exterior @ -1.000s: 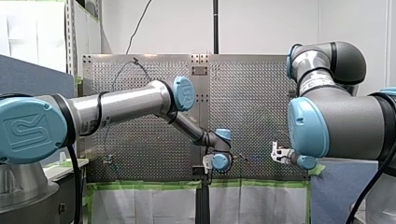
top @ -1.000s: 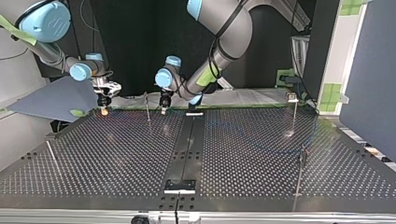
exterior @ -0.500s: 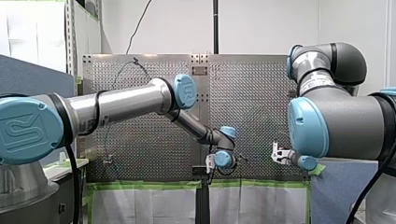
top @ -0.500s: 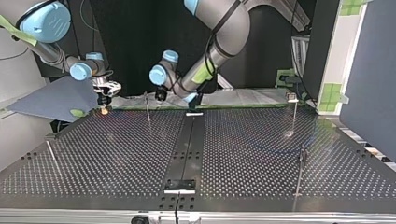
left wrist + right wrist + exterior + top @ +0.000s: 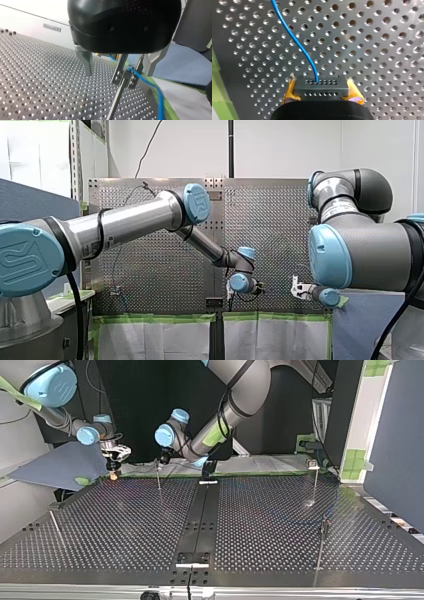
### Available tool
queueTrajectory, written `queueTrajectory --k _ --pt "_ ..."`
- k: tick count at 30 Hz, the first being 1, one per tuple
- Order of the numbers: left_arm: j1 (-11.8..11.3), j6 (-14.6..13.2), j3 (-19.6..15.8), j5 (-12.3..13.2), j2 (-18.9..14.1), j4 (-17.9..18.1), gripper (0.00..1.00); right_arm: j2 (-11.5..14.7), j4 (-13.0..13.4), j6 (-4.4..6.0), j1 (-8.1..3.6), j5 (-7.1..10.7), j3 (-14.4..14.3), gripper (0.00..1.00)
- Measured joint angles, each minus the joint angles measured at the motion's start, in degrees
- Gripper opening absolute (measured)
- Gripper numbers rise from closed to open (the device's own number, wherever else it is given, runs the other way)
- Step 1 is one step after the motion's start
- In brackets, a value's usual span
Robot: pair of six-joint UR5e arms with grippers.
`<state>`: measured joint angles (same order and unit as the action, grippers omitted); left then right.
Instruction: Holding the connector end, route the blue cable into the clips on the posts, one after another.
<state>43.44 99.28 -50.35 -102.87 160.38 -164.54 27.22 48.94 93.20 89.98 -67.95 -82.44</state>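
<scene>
Right wrist view only: clamped in the right gripper [image 5: 321, 93], between yellow pads [image 5: 290, 93], the connector [image 5: 321, 86], a dark block with rows of small holes. Rising from the block's upper face, the blue cable [image 5: 295, 41], curving away ahead of the gripper over the perforated table [image 5: 372, 50]. Off to one side of the gripper, green tape [image 5: 219, 100] along the table edge.

Left wrist view only: left gripper [image 5: 118, 75] spread wide, metal fingers [image 5: 85, 60] well apart, closed on nothing. Between them, a thin post [image 5: 116, 100] topped by a metal clip [image 5: 125, 76]. Cable coming out from under the gripper body, crossing the clip's top, then dropping away beside the farther finger. Seated in the clip or only lying against it: cannot tell.

Top view, for layout missing from both wrist views: left gripper just above that post near the table's far edge; right gripper off to its side, low over the table and just beside a grey-blue panel [image 5: 55, 465]. Well apart from both grippers, three further posts [image 5: 320, 545]. Cable too faint to trace here.

Front view: post and clip hidden behind the left arm's wrist; both grippers small, fingers not readable.
</scene>
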Motion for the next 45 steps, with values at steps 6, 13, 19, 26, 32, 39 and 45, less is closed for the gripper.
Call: queueTrajectory --k 6,13,19,26,32,39,45 --pt "0.5 -0.1 -3.1 -0.9 -0.4 0.0 0.98 -0.5 -0.2 -0.23 -0.1 -0.06 0.1 0.0" --pt "0.6 -0.7 -4.2 -1.3 -0.5 -0.6 0.98 -0.6 -0.2 -0.35 -0.11 -0.14 0.2 0.0" --pt "0.9 -1.1 -4.3 0.1 -0.6 -0.1 0.98 -0.6 -0.3 -0.33 -0.11 -0.15 0.2 0.0" --pt "1.3 -1.3 -4.3 1.0 -1.1 0.0 0.98 -0.6 -0.8 -0.32 -0.11 -0.13 0.3 0.0" --pt "1.5 -1.3 -4.3 1.1 -1.2 0.3 0.98 -0.6 -1.0 -0.2 -0.11 -0.13 0.3 0.0" --pt "1.5 -1.2 -4.3 1.1 -1.2 0.5 0.98 -0.6 -1.1 -0.26 -0.11 -0.16 0.9 0.0" --pt "1.9 -1.2 -4.3 0.5 -1.2 0.3 0.98 -0.6 -1.3 -0.3 -0.11 -0.28 1.0 0.0"
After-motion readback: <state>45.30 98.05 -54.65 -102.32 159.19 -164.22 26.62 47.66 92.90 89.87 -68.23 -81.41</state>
